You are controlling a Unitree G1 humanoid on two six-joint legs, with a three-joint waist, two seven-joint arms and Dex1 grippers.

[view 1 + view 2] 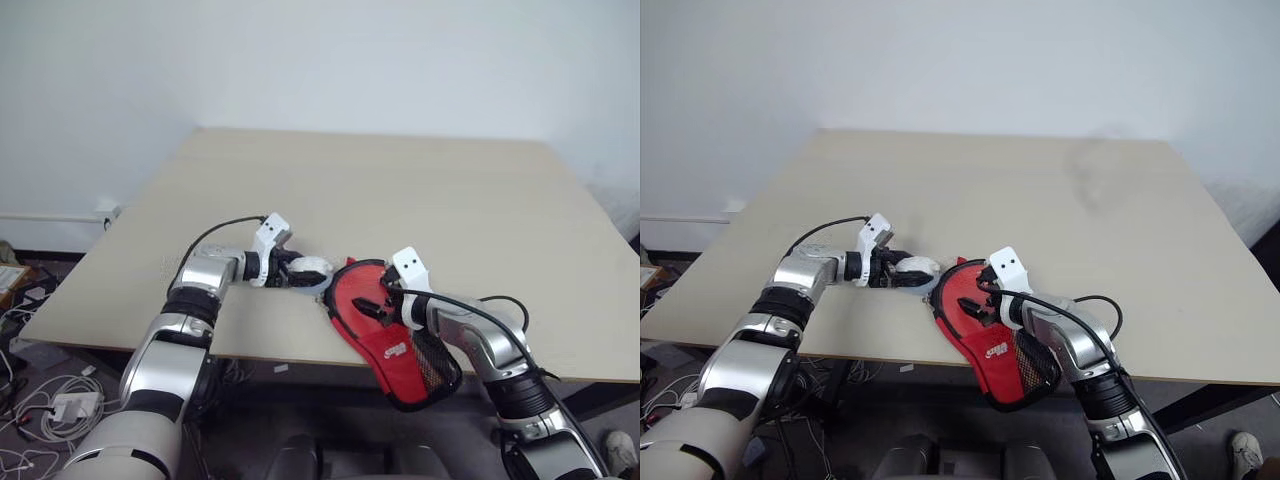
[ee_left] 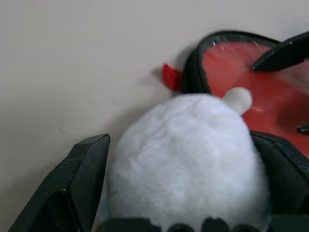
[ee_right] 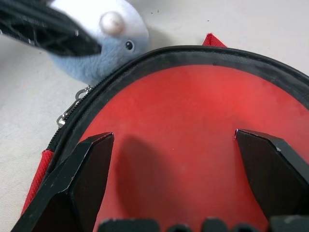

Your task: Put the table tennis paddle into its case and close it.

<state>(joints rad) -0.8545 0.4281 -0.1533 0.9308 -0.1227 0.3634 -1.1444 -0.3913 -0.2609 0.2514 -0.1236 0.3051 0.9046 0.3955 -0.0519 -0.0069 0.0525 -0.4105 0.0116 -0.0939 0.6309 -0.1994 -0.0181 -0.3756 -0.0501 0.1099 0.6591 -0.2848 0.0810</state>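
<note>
Lower centre of the frame, our left gripper [image 1: 300, 272] clasps the pale plush toy [image 1: 310, 268] while our right gripper [image 3: 176, 159] hovers spread wide over the red case [image 1: 385, 330].

On the surface [image 1: 450, 200] there is 1 red case [image 1: 375, 320] with black trim, its handle end hanging past the near edge. Beside it sits 1 small pale grey rounded object [image 1: 310, 268] (fluffy, with 1 small pale knob and 1 dark dot on it in the right wrist view). The case shows 1 white logo [image 1: 393, 349] and 1 mesh patch [image 1: 430, 365]. 2 grippers are present, left [image 1: 300, 272] and right [image 1: 372, 303], each with 2 black fingers [image 3: 82, 179].
</note>
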